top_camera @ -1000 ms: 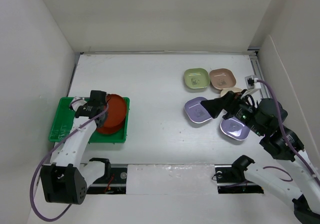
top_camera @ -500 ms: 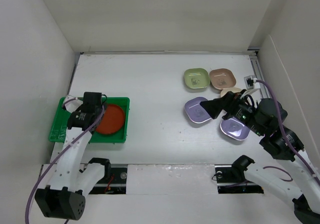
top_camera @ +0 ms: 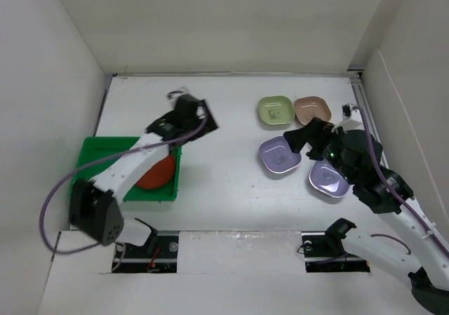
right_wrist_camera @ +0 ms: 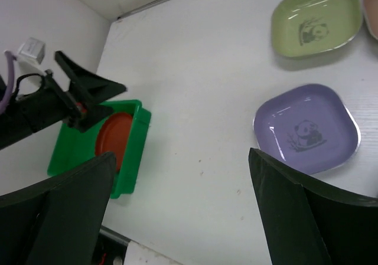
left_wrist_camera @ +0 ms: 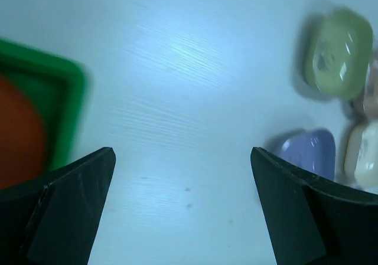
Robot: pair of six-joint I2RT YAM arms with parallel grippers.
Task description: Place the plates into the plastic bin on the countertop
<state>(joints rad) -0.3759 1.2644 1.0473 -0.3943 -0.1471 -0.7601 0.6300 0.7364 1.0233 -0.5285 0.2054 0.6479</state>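
The green plastic bin (top_camera: 91,162) sits at the left of the countertop (top_camera: 224,104) with a round reddish-brown plate (top_camera: 161,173) lying in it. My left gripper (top_camera: 191,111) is open and empty, over bare countertop just beyond the bin's far right corner; in its wrist view (left_wrist_camera: 183,182) the bin (left_wrist_camera: 66,114) lies to the left. On the right lie the pale green (top_camera: 275,111), pinkish-tan (top_camera: 312,109) and two lavender plates (top_camera: 278,155) (top_camera: 327,179). A cream plate (left_wrist_camera: 363,153) shows in the left wrist view. My right gripper (top_camera: 298,136) hangs open and empty above the nearer lavender plate (right_wrist_camera: 307,129).
White walls close in the countertop at the left, back and right. A metal rail (top_camera: 231,73) runs along the back edge. The two arm bases and their cables sit at the near edge (top_camera: 238,248).
My left gripper opened, left the reddish-brown plate flat in the bin, and swung up and right out over the countertop. The right gripper drifted slightly toward the back.
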